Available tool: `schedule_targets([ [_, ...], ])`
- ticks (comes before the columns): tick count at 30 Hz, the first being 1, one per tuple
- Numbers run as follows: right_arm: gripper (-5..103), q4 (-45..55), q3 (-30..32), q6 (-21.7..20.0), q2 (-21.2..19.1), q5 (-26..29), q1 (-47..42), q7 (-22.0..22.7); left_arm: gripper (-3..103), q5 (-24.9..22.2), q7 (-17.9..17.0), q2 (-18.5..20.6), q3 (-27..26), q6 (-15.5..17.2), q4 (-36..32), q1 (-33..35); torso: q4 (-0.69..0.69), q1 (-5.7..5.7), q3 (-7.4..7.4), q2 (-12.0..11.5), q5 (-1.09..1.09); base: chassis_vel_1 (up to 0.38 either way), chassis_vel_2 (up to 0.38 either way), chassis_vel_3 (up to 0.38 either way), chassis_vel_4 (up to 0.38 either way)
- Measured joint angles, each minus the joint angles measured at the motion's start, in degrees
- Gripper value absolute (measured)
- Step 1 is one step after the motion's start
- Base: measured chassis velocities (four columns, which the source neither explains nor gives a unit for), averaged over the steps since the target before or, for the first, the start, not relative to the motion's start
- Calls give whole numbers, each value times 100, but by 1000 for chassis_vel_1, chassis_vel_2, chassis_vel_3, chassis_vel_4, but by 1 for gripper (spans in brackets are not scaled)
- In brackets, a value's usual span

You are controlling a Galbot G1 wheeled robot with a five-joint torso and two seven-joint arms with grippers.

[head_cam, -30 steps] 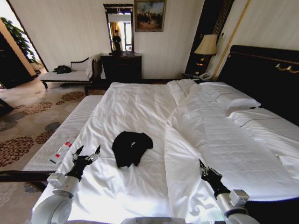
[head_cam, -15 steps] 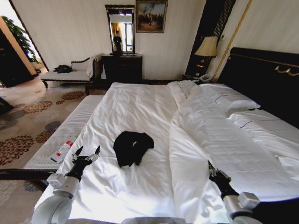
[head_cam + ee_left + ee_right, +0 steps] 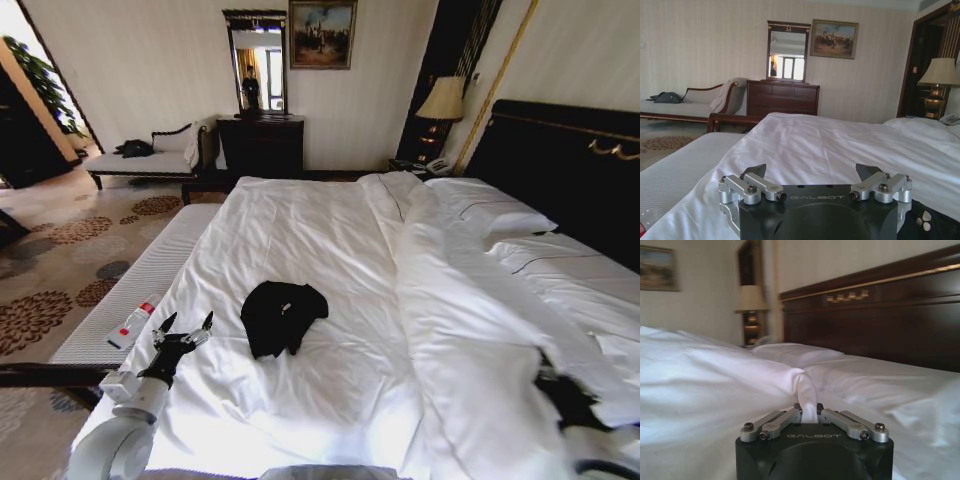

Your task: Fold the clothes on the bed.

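Observation:
The clothes are one crumpled black T-shirt (image 3: 282, 315) lying on the white duvet of the bed (image 3: 290, 230), left of centre; its edge with white marks also lies close beside my left wrist (image 3: 940, 225). My left gripper (image 3: 190, 322) hovers open just left of the T-shirt near the bed's left edge, its jaws wide apart with nothing between them (image 3: 811, 172). My right gripper (image 3: 555, 385) is low on the right side of the bed. In the right wrist view the right gripper (image 3: 809, 407) is shut on a pinched fold of the white duvet (image 3: 715, 385).
Part of the white duvet (image 3: 470, 320) is heaped along the bed's right half beside pillows (image 3: 495, 210) and a dark headboard (image 3: 560, 170). A white bench (image 3: 140, 280) with a small bottle (image 3: 132, 322) runs along the bed's left side. A dresser (image 3: 260, 145) and lamp (image 3: 443, 100) stand behind.
My right gripper has moved right, dragging the duvet edge with it, so less bare sheet shows right of the T-shirt. The left gripper and T-shirt have stayed put.

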Motion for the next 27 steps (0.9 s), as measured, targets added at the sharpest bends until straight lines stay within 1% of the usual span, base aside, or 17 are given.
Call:
schedule_targets([
  [5,1,-477,344,38,-29,117,100,18,100,-1,-6,0,-14,3,7,4,0,0,0,0,1,0,0,0,0],
  [7,1,-845,578,93,-94,160,170,27,100,0,-13,2,-15,10,7,-8,0,0,0,0,1,0,0,0,0],
  [9,1,-923,634,104,-112,170,186,31,100,0,-15,5,-14,13,7,-10,0,0,0,0,1,0,0,0,0],
  [11,1,-1247,871,141,-216,194,256,46,100,0,-22,21,-13,22,6,-22,0,0,0,0,1,0,0,0,0],
  [14,1,-1425,999,173,-276,185,298,48,100,0,-25,27,-13,25,5,-26,1,0,0,0,1,0,0,0,0],
  [17,1,-1936,1239,286,-433,2,396,52,100,0,-34,38,-12,32,-8,-28,1,0,0,0,0,0,0,0,0],
  [18,1,-1936,1239,286,-433,2,396,52,100,0,-34,38,-12,32,-8,-28,1,0,0,0,0,0,0,0,0],
  [23,1,-2811,1489,422,-696,-173,558,69,100,1,-49,44,-19,37,-27,-14,1,0,0,0,2,0,0,0,0],
  [25,1,-2914,1512,449,-726,-197,571,69,100,1,-50,44,-21,38,-32,-9,1,0,0,0,2,0,0,0,0],
  [27,1,-3278,1556,602,-849,-335,607,61,100,2,-50,45,-29,39,-45,7,1,0,0,0,1,0,0,0,0],
])
